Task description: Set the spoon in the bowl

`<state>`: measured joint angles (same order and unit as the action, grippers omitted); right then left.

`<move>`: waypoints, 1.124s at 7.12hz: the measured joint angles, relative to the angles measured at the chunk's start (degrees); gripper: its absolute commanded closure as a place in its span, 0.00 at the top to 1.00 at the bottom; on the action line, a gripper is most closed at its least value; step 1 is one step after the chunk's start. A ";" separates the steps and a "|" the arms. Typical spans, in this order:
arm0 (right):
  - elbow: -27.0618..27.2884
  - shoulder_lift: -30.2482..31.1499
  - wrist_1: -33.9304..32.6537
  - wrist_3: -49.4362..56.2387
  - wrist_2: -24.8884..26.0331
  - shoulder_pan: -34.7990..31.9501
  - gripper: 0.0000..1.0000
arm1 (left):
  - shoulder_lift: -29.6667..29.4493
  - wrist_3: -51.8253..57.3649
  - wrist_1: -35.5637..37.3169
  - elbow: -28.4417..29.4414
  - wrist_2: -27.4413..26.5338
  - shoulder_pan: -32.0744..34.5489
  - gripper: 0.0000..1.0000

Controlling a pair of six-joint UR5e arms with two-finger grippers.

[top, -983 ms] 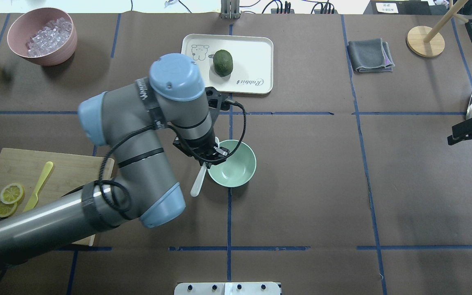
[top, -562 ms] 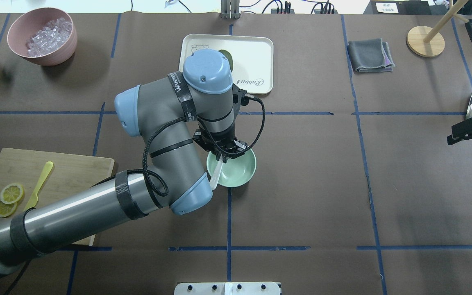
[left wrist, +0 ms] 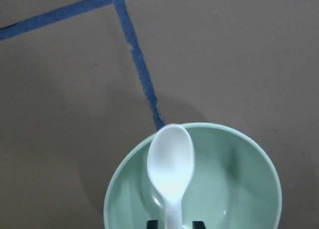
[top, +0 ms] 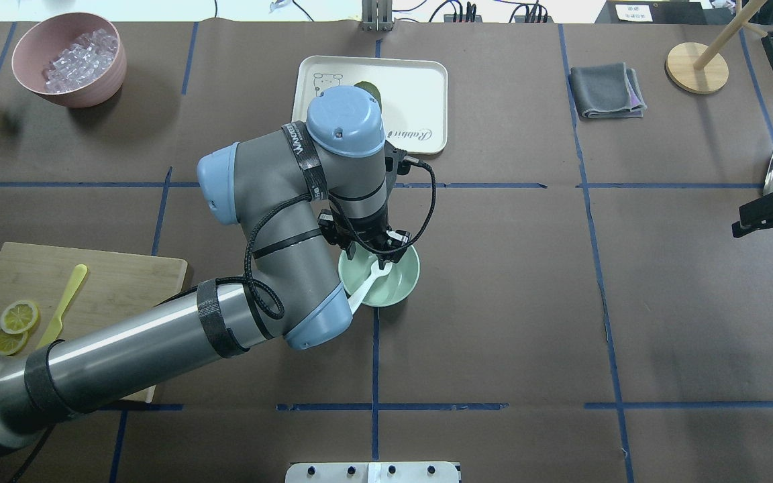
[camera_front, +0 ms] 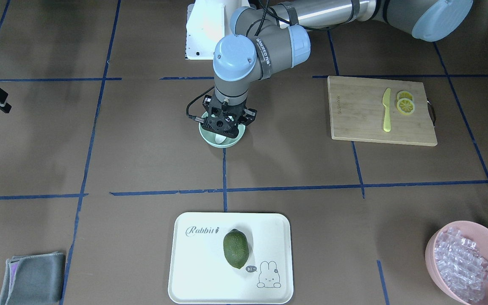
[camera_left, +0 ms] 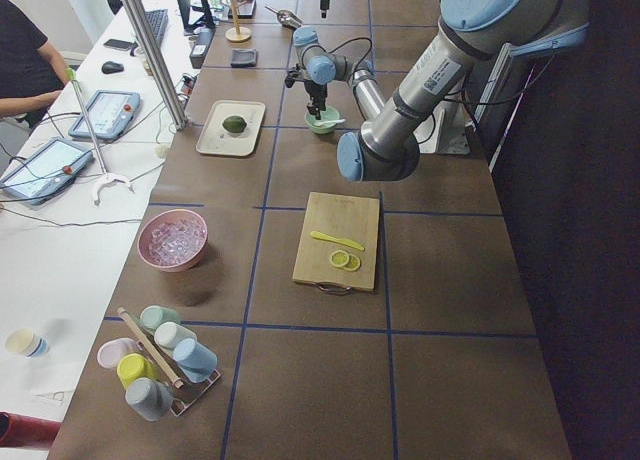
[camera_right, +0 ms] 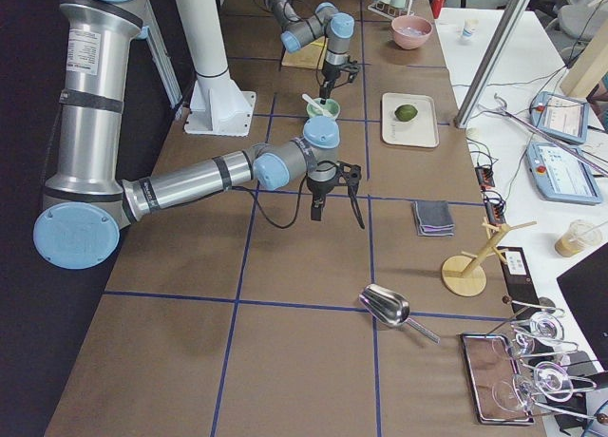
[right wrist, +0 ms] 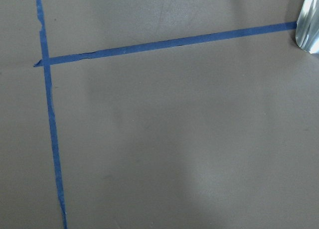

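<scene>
One spoon [top: 368, 287] now tilted deeper into one bowl [top: 396, 287]

Bare table [top: 507, 282] all round the bowl [top: 396, 290] (left arm [top: 279, 201] overhanging its near-left side).

The white tray [camera_front: 193, 254] says "Rabbit" and "hi~" by a bunny drawing; other writing is too small to read.
</scene>
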<state>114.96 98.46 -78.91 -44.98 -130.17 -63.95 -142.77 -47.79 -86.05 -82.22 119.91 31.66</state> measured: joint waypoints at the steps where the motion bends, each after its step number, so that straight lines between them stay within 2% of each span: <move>1: -0.25 -0.01 0.04 0.06 0.00 0.01 1.00 | 0.02 -0.04 0.08 -0.26 -0.02 0.08 0.84; 3: -0.59 0.07 -0.07 1.05 -0.14 -0.34 1.00 | 2.61 0.18 1.92 -5.06 0.25 2.12 0.84; 4: -1.07 0.17 -0.39 3.03 -0.44 -1.31 1.00 | 7.08 0.67 2.99 -10.30 0.52 4.37 0.84; 5: -2.00 0.31 -0.61 5.82 -0.83 -2.98 1.00 | 12.96 2.68 3.49 -16.08 0.73 7.11 0.91; 6: -3.45 0.57 -0.76 9.82 -1.62 -5.21 1.00 | 19.56 7.80 3.74 -21.15 1.84 10.74 0.92; 8: -8.63 0.62 -0.84 21.06 -4.33 -10.30 1.00 | 33.95 24.45 3.61 -26.56 7.93 22.94 0.99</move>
<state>106.32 99.08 -79.75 -23.92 -134.49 -74.25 -108.82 -23.33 -82.44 -108.78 127.85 54.61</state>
